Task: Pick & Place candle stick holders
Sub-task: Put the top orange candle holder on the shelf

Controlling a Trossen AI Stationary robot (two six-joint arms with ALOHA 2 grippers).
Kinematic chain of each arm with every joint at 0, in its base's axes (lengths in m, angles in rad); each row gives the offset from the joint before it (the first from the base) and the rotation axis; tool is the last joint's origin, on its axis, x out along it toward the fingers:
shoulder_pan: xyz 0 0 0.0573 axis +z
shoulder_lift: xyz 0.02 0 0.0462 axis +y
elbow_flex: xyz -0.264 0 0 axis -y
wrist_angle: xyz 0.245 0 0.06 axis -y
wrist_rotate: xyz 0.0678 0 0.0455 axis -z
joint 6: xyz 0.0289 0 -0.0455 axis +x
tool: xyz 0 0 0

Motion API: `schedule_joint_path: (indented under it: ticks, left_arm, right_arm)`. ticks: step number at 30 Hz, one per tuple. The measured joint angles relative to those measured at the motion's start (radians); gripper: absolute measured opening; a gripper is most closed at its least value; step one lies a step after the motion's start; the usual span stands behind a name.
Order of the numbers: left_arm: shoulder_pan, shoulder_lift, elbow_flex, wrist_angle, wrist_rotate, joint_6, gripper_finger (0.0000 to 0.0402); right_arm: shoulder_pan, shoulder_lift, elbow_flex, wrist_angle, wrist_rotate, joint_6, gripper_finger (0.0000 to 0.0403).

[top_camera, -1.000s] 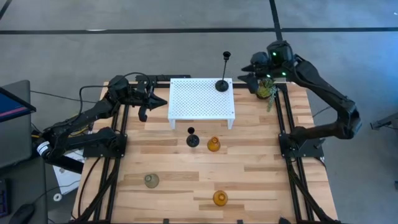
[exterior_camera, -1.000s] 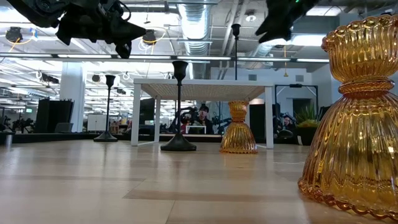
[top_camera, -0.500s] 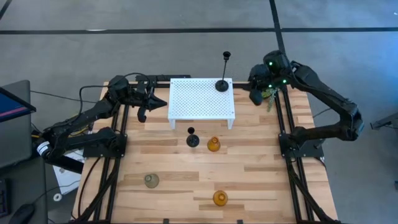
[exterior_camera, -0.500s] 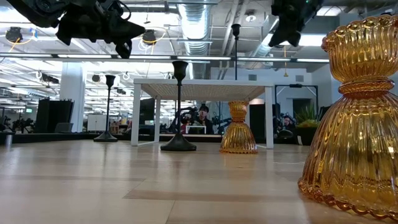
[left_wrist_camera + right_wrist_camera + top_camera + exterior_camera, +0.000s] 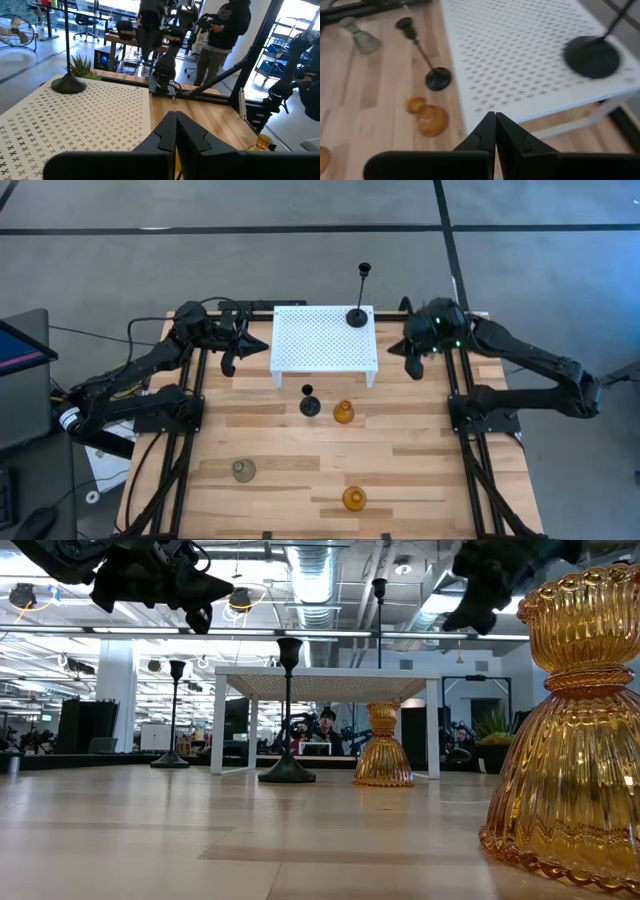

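Observation:
A tall black candle stick holder (image 5: 357, 316) stands by its round base on the far right corner of the white perforated stand (image 5: 320, 340). A shorter black one (image 5: 308, 404) and an amber glass one (image 5: 343, 413) stand on the table in front of the stand. A second amber one (image 5: 353, 499) and a grey-green one (image 5: 243, 470) stand nearer the front. In the low view a third black holder (image 5: 172, 755) shows at the left. My right gripper (image 5: 413, 366), shut and empty, hangs above the table just right of the stand. My left gripper (image 5: 231, 363) waits shut by the stand's left side.
A small potted plant (image 5: 80, 65) stands at the far right corner, mostly covered by my right arm in the high view. Black frame rails (image 5: 455, 380) run along both table sides. Bare wood lies between the holders in the front half. People stand beyond the far edge.
My right gripper has swung from the far right corner by the plant toward the near edge and a little down, ending beside the stand's right side. Its fingers have come together on nothing. No holder has moved.

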Motion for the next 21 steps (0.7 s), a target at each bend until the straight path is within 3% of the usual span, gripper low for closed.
schedule_joint_path:
  ticks: [12,21]
  left_arm:
    - [0.000,0.000,0.000,0.000,0.000,0.000,0.0004]
    - [0.000,0.000,0.000,0.000,0.000,0.000,0.0004]
  right_arm:
    - [0.217,-0.146,-0.305,0.319,0.009,0.203,0.0000]
    - [0.427,-0.128,-0.419,0.473,0.231,0.338,0.0000]
